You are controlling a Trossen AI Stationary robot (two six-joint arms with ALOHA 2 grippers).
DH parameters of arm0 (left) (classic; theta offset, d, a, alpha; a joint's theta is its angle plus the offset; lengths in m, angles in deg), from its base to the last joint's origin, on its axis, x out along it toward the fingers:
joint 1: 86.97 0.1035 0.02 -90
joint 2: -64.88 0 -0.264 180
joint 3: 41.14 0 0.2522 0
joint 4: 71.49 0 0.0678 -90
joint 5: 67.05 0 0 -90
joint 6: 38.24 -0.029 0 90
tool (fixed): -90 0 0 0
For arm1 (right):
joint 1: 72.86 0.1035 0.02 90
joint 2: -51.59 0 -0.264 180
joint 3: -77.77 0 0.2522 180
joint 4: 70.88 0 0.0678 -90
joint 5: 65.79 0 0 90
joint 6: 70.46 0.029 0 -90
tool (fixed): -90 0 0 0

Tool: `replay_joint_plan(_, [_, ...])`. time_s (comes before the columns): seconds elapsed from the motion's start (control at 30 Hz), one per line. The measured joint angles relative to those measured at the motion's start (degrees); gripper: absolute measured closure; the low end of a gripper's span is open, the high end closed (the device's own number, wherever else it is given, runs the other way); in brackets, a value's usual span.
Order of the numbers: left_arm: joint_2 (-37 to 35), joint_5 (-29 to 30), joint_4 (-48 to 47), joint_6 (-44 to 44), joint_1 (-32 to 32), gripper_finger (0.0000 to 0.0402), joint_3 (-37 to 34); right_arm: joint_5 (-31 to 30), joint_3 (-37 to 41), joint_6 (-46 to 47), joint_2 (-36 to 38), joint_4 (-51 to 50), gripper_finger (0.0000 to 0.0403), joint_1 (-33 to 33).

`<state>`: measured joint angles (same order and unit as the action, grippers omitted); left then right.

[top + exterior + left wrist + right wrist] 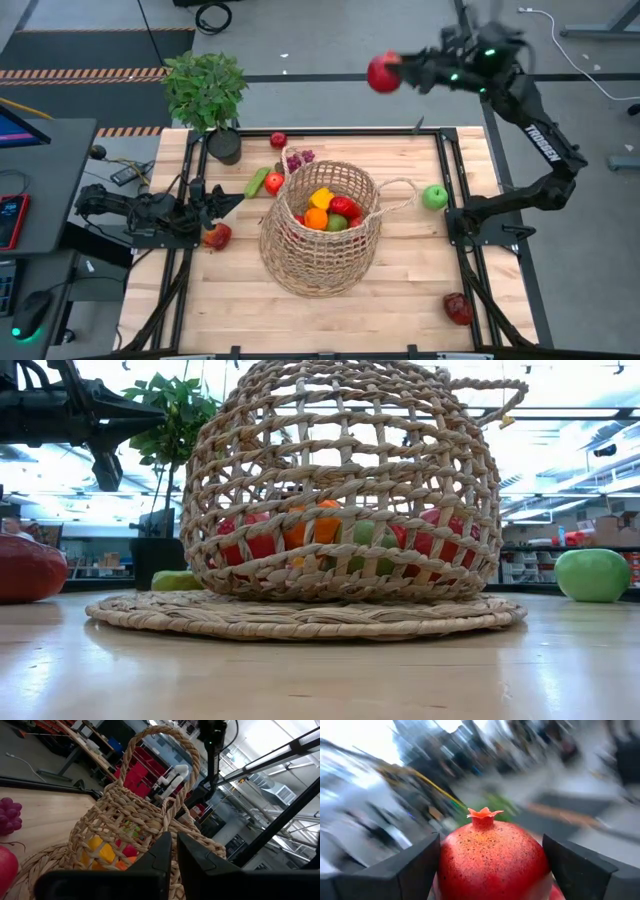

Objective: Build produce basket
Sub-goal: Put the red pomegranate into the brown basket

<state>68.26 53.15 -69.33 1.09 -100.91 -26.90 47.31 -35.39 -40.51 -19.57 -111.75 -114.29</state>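
The wicker basket (325, 225) stands mid-table with a yellow pepper (321, 198), an orange (316, 218) and other red and green produce inside. My right gripper (392, 72) is raised high beyond the table's far edge and is shut on a red pomegranate (492, 860). My left gripper (228, 204) waits at the table's left side, shut, its tips (172, 852) pointing at the basket and short of it. Loose produce lies on the table: a green apple (434, 197), a red fruit (458, 308), a red apple (217, 236), a cucumber (257, 182) and grapes (299, 157). My right gripper pinches the pomegranate between its two fingers, one on each side of its round body (447, 870). The fingers reach out about level. The fruit is lifted clear, high above the table, its crown (484, 814) pointing up.
A potted plant (207, 90) stands at the far left corner. A small red fruit (278, 140) and a tomato (274, 183) lie beyond the basket on its left. The basket's loop handle (400, 190) sticks out toward the green apple. The near part of the table shows bare wood.
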Motion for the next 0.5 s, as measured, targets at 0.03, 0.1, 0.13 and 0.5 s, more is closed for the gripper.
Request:
replay_joint_plan(0.03, [0.0,0.0,0.0,0.0,0.0,0.0367,0.0,1.4,-0.8,2.1,0.0,3.8,0.0054,0.0])
replay_joint_plan(0.1, [0.0,0.0,0.0,0.0,0.0,0.0367,0.0,3.8,-2.0,6.3,0.0,12.6,0.0054,0.0])
replay_joint_plan(0.13, [0.0,0.0,0.0,0.0,0.0,0.0366,0.0,4.5,-2.3,8.4,0.0,17.0,0.0054,0.0])
replay_joint_plan(0.5, [0.0,0.0,0.0,0.0,0.0,0.0366,0.0,4.9,-2.9,20.9,0.0,37.7,0.0054,0.8])
